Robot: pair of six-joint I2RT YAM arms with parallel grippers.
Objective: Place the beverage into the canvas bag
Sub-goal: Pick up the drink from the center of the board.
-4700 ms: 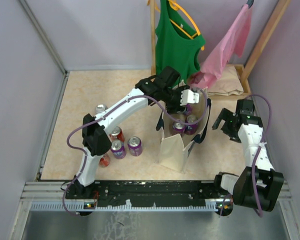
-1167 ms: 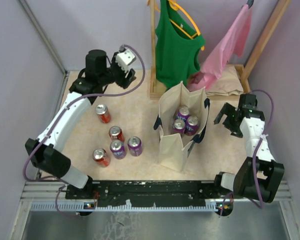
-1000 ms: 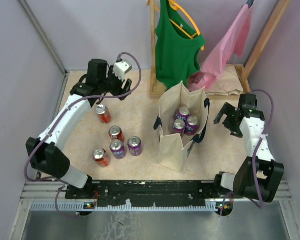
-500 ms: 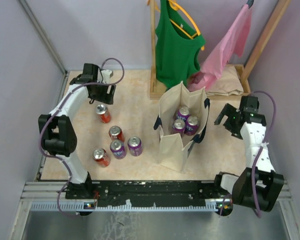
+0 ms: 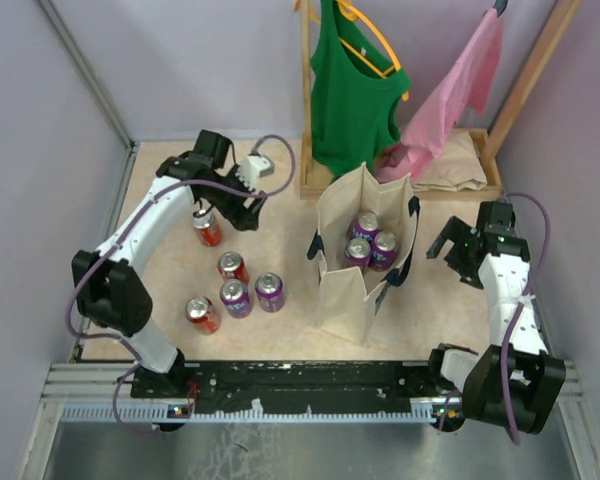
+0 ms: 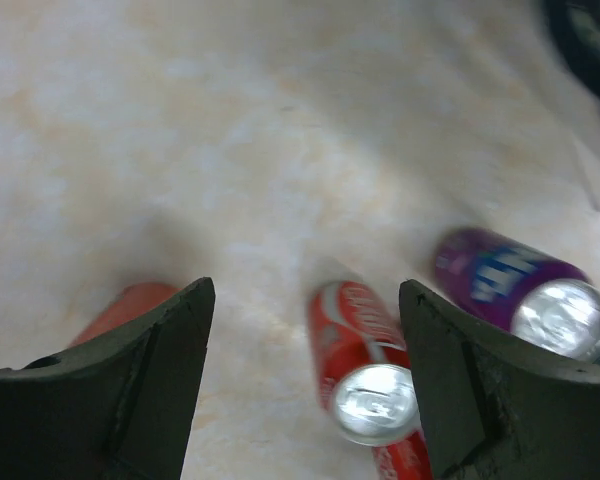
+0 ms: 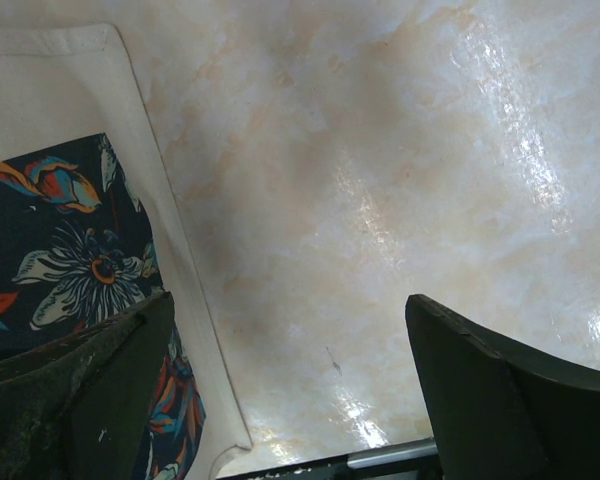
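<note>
Cans of soda stand in two places. Three purple cans (image 5: 365, 226) are upright inside the canvas bag (image 5: 342, 295), which stands open near the middle of the tabletop (image 5: 160, 200), with its dark handles hanging at the sides. Five other cans stand on the tabletop to the left of the bag. They are a far red can (image 5: 207, 229), a middle red can (image 5: 232, 266), a purple pair (image 5: 252, 295) side by side, and a near red can (image 5: 201, 313) closest to the arm bases.

The left gripper (image 5: 238, 207) hangs above the tabletop just beside the far red can, on the side toward the bag. In the left wrist view the left gripper (image 6: 305, 295) has its fingers spread wide and holds nothing. Under the gap stands a red can (image 6: 365, 375), with a purple can (image 6: 515, 290) to its right. A red shape (image 6: 125, 305) is partly hidden behind one finger. This view is blurred, so I cannot say surely which of the cans these are.

The right gripper (image 5: 452, 252) is to the right of the bag and apart from it. In the right wrist view the right gripper (image 7: 290, 305) is also wide open and empty. Beside one finger there is cream cloth with a dark floral print (image 7: 70, 240), probably the wall of the bag.
</note>
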